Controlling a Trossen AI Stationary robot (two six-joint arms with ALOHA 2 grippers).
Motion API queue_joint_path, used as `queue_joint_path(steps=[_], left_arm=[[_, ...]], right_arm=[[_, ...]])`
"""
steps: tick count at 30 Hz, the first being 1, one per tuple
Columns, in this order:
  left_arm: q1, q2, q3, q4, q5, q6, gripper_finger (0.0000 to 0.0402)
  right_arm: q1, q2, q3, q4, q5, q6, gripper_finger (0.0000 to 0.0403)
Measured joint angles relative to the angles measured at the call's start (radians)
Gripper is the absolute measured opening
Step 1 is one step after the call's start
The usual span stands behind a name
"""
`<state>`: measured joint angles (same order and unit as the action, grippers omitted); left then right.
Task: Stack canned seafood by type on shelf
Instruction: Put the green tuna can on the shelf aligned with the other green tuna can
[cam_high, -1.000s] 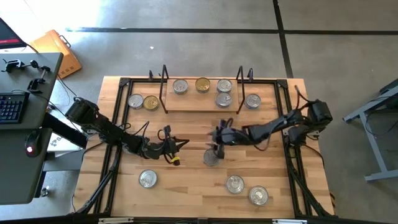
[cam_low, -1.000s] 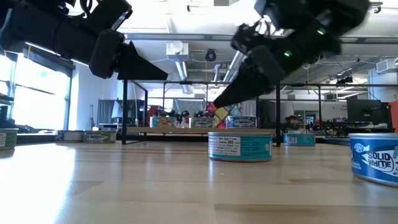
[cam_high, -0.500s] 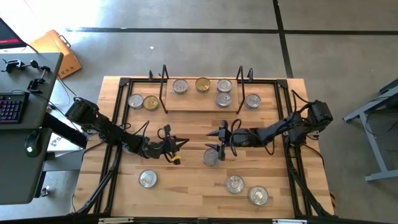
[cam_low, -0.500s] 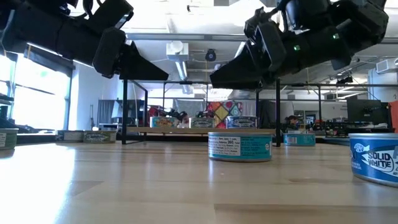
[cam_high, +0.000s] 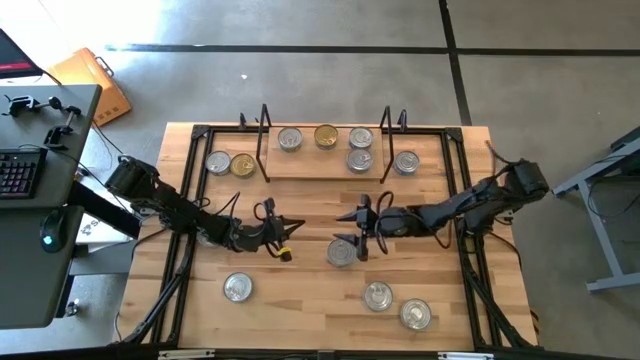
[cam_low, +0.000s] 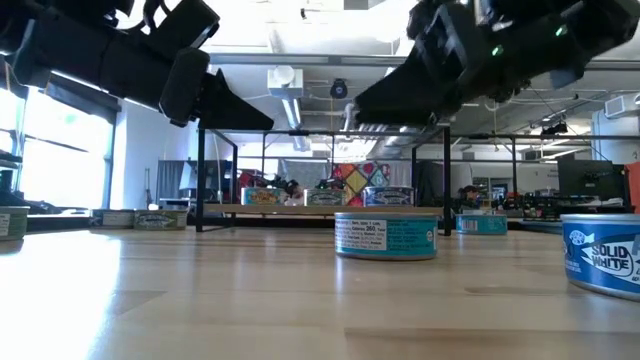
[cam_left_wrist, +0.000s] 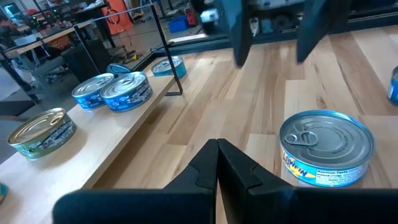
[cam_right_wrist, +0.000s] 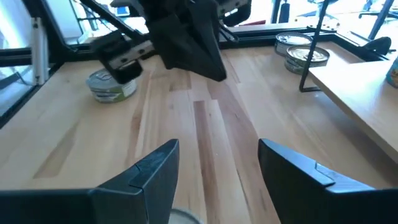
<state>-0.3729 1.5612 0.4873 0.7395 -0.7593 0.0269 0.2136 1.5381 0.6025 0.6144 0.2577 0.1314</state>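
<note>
A: Right gripper (cam_high: 360, 222)?
B: Hanging mid-worktop (cam_high: 300, 300), fingers (cam_right_wrist: 292, 171) partly open and empty. Poised over the near tin (cam_high: 341, 252), just at its shelf-ward edge, not touching. In the low view, well above that teal-labelled tin.

A: Left gripper (cam_high: 290, 229)?
B: Waiting left of centre, fingers (cam_left_wrist: 217, 165) pressed together, gripping nothing. Pointed toward the right gripper, apart from it.

A: Shelf (cam_high: 325, 160)?
B: At the far side of the worktop, board between two black wire frames. Holding four tins: a silver one (cam_high: 290, 139), a gold one (cam_high: 326, 135), another silver (cam_high: 361, 137), and one more silver (cam_high: 359, 159) just in front of that.

A: Others off the shelf?
B: Left of the left frame, a silver tin (cam_high: 217, 162) beside a gold tin (cam_high: 242, 164), nearly touching. Right of the right frame, one silver tin (cam_high: 406, 162). Near the front edge, a lone tin (cam_high: 237, 288) on the left, plus two on the right close together (cam_high: 377, 295) (cam_high: 416, 315).

A: Any stacked?
B: Cannot tell from above; in the low view, too small to judge.
</note>
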Motion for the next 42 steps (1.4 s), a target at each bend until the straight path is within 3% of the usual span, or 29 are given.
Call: queue_joint_path(steps=[7, 18, 24, 27, 30, 35, 38, 42], left_arm=[[0.000, 0.000, 0.000, 0.021, 0.002, 0.001, 0.0000], [-0.012, 0.000, 0.000, 0.014, -0.003, 0.040, 0.0000], [-0.125, -0.082, 0.001, -0.033, -0.117, 0.133, 0.0000], [-0.212, -0.182, 0.002, -0.160, -0.141, 0.112, 0.0000], [-0.307, -0.294, 0.031, -0.417, -0.140, -0.027, 0.0000], [-0.410, -0.425, 0.129, -0.990, -0.141, -0.500, 0.0000], [-0.414, -0.454, 0.167, -1.263, -0.145, -0.798, 0.0000], [-0.357, -0.455, 0.147, -1.472, -0.224, -1.100, 0.0000]], right_arm=[[0.044, -0.111, 0.000, -0.063, 0.000, -0.012, 0.0210], [0.022, -0.061, 0.000, 0.029, 0.023, -0.034, 0.0210], [0.022, -0.045, 0.000, 0.034, 0.024, -0.027, 0.0210], [0.022, -0.045, 0.000, 0.043, 0.024, -0.034, 0.0210], [0.022, -0.045, 0.000, 0.047, 0.024, -0.053, 0.0210], [0.022, -0.045, 0.000, 0.046, 0.024, -0.062, 0.0210], [0.022, -0.045, 0.000, 0.045, 0.024, -0.083, 0.0210], [0.010, -0.045, 0.000, 0.045, 0.024, -0.095, 0.0210]])
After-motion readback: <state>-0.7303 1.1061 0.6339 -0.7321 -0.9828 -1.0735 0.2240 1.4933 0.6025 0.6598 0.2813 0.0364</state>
